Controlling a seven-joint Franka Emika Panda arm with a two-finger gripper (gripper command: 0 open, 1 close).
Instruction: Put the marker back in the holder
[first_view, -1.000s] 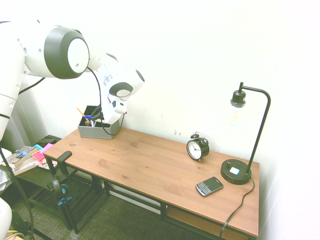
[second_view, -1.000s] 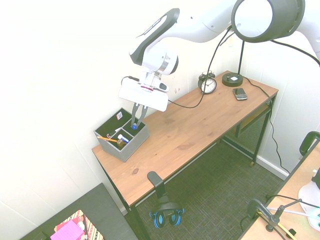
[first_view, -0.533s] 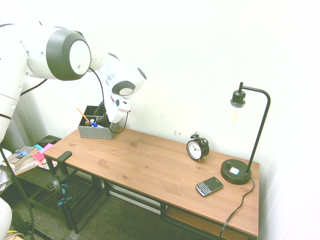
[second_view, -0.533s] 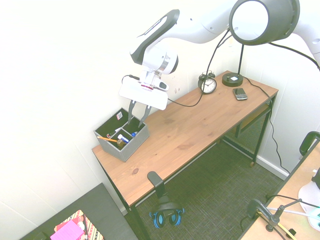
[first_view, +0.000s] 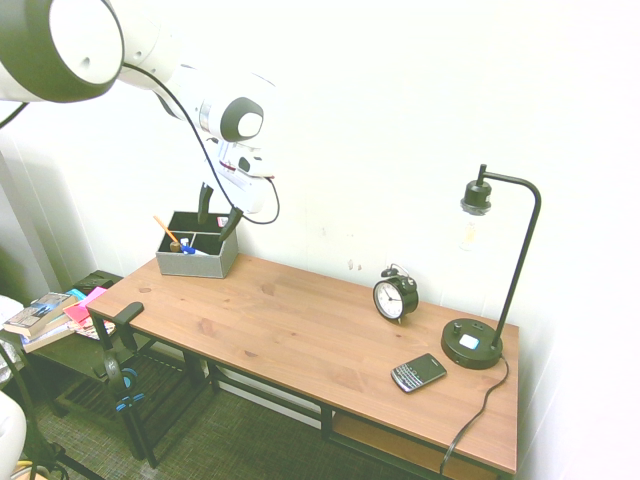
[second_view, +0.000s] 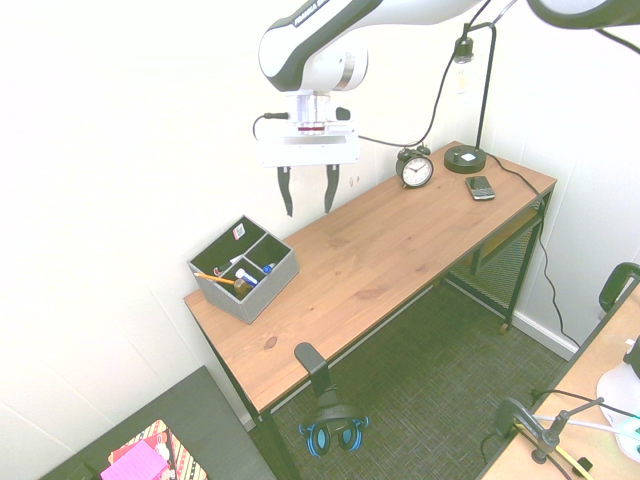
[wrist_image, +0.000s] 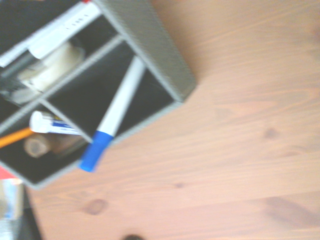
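Gripper: the white arm's two-finger gripper (second_view: 308, 190) hangs in the air above the counter, fingers spread wide with nothing between them, pointing steeply down, up and to the side of the holder.
Marker: the slim white marker pen with a blue cap (wrist_image: 111, 117) leans tilted in one compartment of the holder, white end down inside, blue cap sticking out over the rim.
Holder: the small grey rectangular organiser box with dark divided interior (second_view: 262, 287) sits at the wall-side end of the counter, near its corner.
Other contents: an orange pencil (wrist_image: 14, 137) and a short white tube with blue print (wrist_image: 54, 124) lie in the compartment next to the marker's; pale items fill another compartment, too blurred to name.
Counter: a long wooden desk top on a black frame (first_view: 300, 330).
Far end: a black twin-bell alarm clock (first_view: 395, 294), a black desk lamp (first_view: 484, 300) and a dark keypad phone (first_view: 418, 372) stand well apart from the holder.
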